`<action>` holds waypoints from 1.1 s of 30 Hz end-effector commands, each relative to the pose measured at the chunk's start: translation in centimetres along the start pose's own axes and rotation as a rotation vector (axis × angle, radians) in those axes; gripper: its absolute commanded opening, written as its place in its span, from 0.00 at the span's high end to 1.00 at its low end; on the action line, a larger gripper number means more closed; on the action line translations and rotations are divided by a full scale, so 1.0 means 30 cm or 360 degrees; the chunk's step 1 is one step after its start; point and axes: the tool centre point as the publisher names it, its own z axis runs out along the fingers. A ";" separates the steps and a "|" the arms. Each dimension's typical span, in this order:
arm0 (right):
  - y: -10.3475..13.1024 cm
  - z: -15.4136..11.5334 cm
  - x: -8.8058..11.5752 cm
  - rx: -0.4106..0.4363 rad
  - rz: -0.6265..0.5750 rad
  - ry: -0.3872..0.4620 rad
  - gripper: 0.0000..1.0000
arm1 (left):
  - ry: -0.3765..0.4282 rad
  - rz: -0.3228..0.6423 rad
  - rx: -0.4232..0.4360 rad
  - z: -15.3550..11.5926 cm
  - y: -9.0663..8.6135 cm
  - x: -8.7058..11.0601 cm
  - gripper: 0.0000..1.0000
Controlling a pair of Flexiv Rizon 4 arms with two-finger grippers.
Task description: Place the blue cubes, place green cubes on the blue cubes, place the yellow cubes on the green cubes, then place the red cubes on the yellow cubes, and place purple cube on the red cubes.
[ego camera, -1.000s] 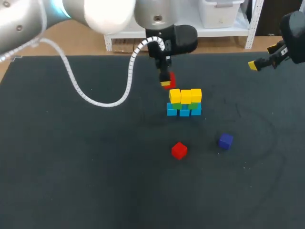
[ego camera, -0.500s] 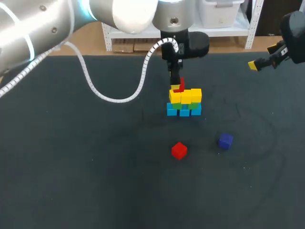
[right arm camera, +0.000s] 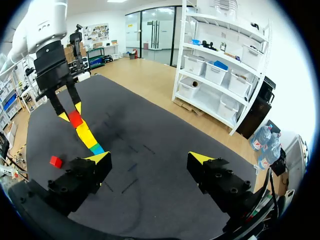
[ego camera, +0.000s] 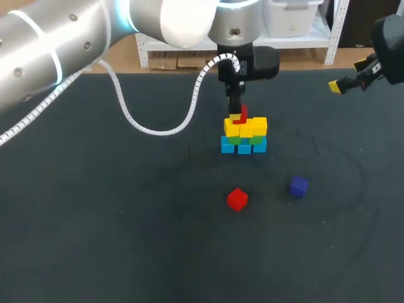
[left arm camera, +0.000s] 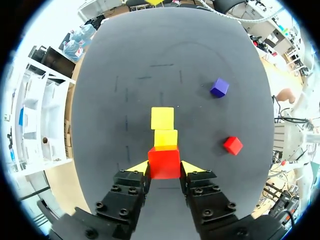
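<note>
My left gripper [ego camera: 238, 116] is shut on a red cube [ego camera: 240, 115], right over the left end of the stack. The stack has blue cubes [ego camera: 243, 147] at the bottom, green cubes [ego camera: 259, 140] above them and yellow cubes [ego camera: 253, 126] on top. In the left wrist view the red cube [left arm camera: 163, 161] sits between the fingers, with yellow cubes [left arm camera: 162, 118] just ahead of it. A second red cube [ego camera: 237, 199] and the purple cube [ego camera: 299, 186] lie loose in front of the stack. My right gripper [ego camera: 346, 81] hangs open at the far right, holding nothing.
A white coiled cable [ego camera: 158, 123] trails from my left arm over the dark mat [ego camera: 95, 221]. In the right wrist view my right gripper [right arm camera: 150, 159] faces the left gripper [right arm camera: 69, 111], the stack [right arm camera: 87, 136] and the loose red cube [right arm camera: 56, 161].
My left gripper carried the red cube to the right and down, from behind the stack's left to directly over its left yellow cube. The right arm has kept still.
</note>
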 end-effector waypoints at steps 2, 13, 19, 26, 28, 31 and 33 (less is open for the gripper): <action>-0.002 0.000 0.002 -0.0005 -0.0001 -0.0003 0.00 | 0.0004 -0.0004 0.0014 0.018 0.011 -0.001 0.82; -0.002 0.000 0.002 -0.0005 -0.0001 -0.0003 0.00 | 0.0001 0.0003 0.0008 0.025 0.013 -0.004 0.64; -0.002 0.000 0.002 -0.0005 -0.0001 -0.0003 0.00 | -0.0004 0.0004 0.0005 0.026 0.015 -0.004 0.63; -0.002 0.000 0.002 -0.0005 -0.0001 -0.0003 0.00 | -0.0013 0.0005 0.0007 0.029 0.011 -0.003 0.29; -0.002 0.000 0.002 -0.0005 -0.0001 -0.0003 0.00 | -0.0014 0.0005 0.0007 0.029 0.010 -0.003 0.18; -0.002 0.000 0.002 -0.0005 -0.0001 -0.0003 0.00 | -0.0015 0.0006 0.0003 0.029 0.011 -0.003 0.10; -0.002 0.000 0.002 -0.0005 -0.0001 -0.0003 0.00 | -0.0013 0.0004 0.0000 0.029 0.011 -0.003 0.11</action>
